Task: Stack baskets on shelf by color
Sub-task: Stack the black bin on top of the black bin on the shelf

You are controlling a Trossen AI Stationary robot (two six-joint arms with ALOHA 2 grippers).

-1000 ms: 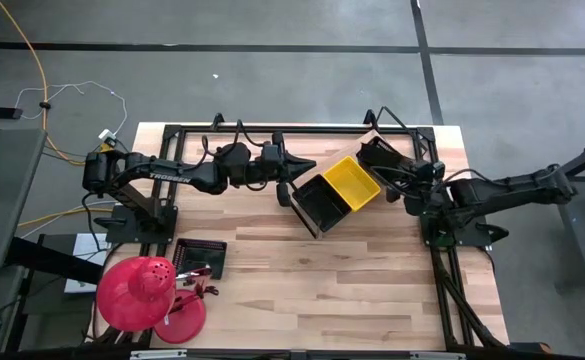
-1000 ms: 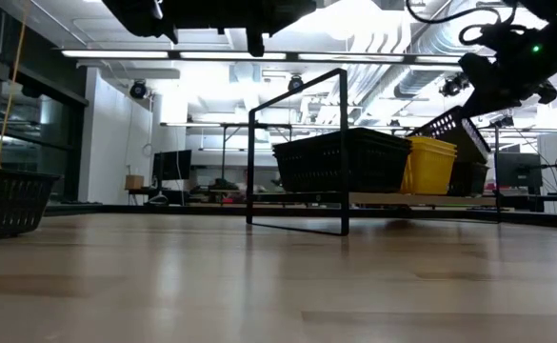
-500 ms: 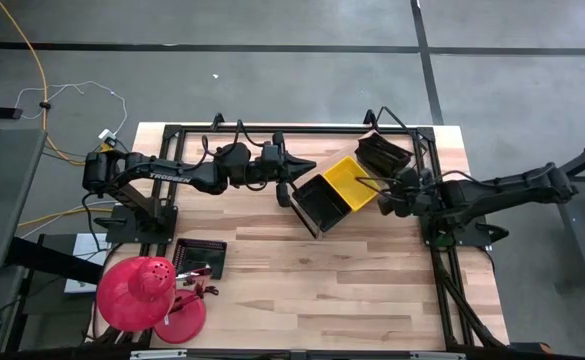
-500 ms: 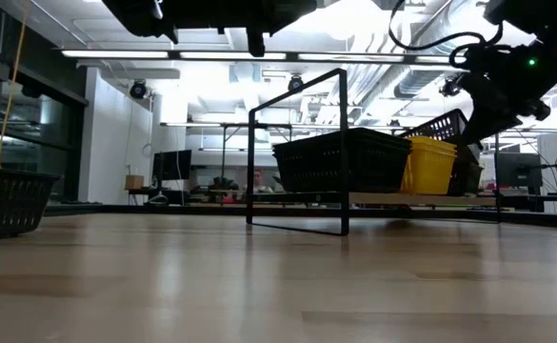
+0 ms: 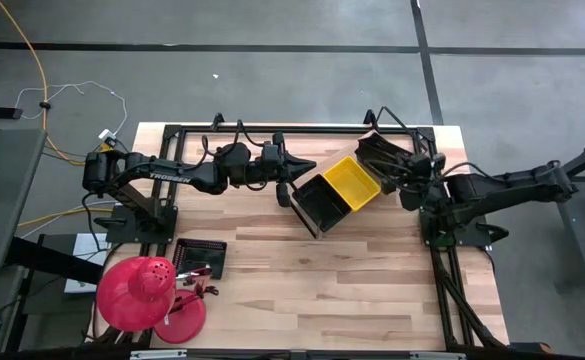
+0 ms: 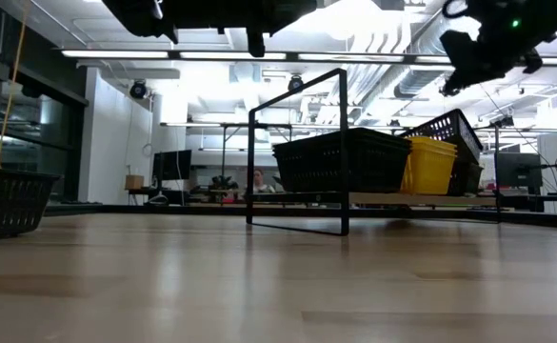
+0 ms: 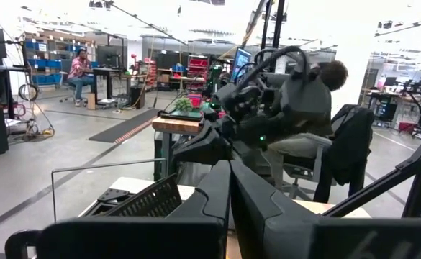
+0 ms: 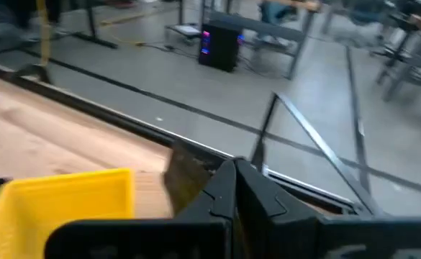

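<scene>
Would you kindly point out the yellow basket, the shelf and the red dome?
yellow basket (image 5: 351, 183): high view, its inside floor.
shelf (image 6: 298, 96): low view, black frame's top bar.
red dome (image 5: 135, 293): high view, its top.

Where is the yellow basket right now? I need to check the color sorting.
In the high view the yellow basket sits on the shelf at the table's far middle, between a black basket and another black basket.

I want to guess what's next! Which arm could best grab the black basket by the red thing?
Left. That black basket lies on the left arm's side of the table. The left gripper is nearer to it than the right gripper, which sits beyond the yellow basket.
</scene>
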